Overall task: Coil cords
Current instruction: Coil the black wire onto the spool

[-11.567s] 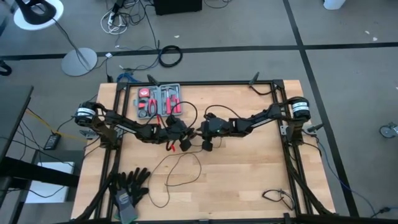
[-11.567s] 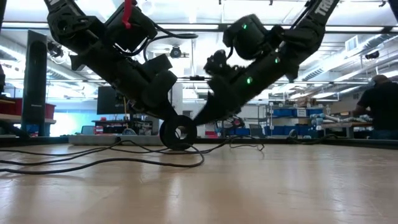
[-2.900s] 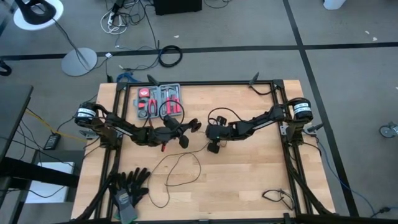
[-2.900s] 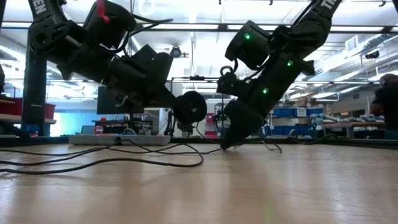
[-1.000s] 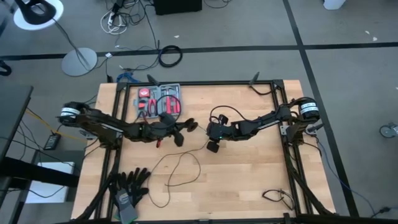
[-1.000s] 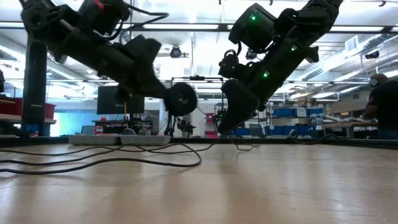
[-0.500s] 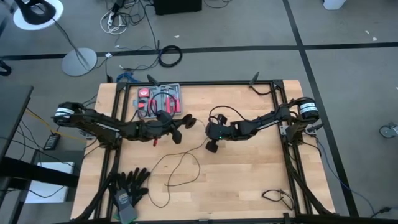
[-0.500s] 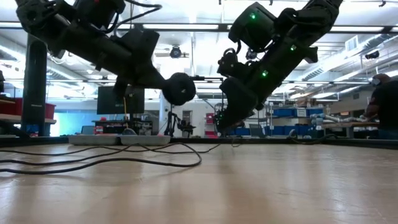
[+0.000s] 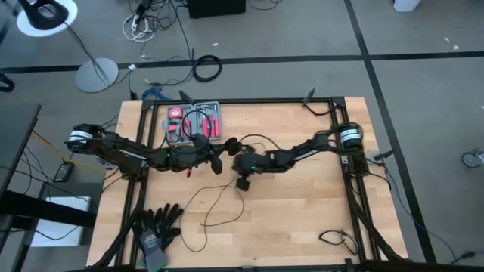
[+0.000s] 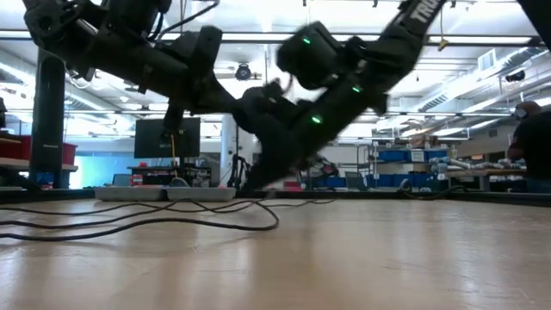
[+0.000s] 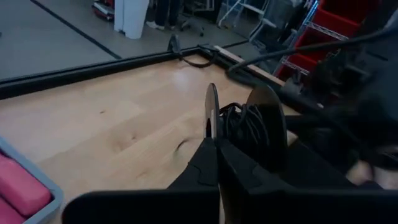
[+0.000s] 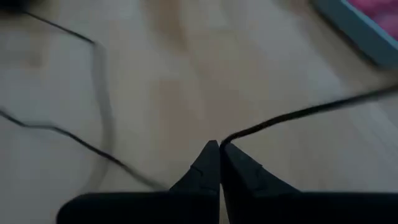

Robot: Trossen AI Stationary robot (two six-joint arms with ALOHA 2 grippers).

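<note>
The cord (image 9: pixel 215 198) is 1 very long, thin black wire. Part of it is wound round a small round black spool (image 11: pixel 252 127), held up off the table near the middle. From there a strand runs to approx 3 o'clock, then droops down. The rest lies loose on the wood in wide wavy loops toward 7 o'clock (image 10: pixel 129 220)

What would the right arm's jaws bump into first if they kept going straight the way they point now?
Probably the bare wooden table. The right gripper is shut on the thin black cord and angled down toward the boards, with nothing else ahead of its tips. How far off the surface lies is hard to judge.
</note>
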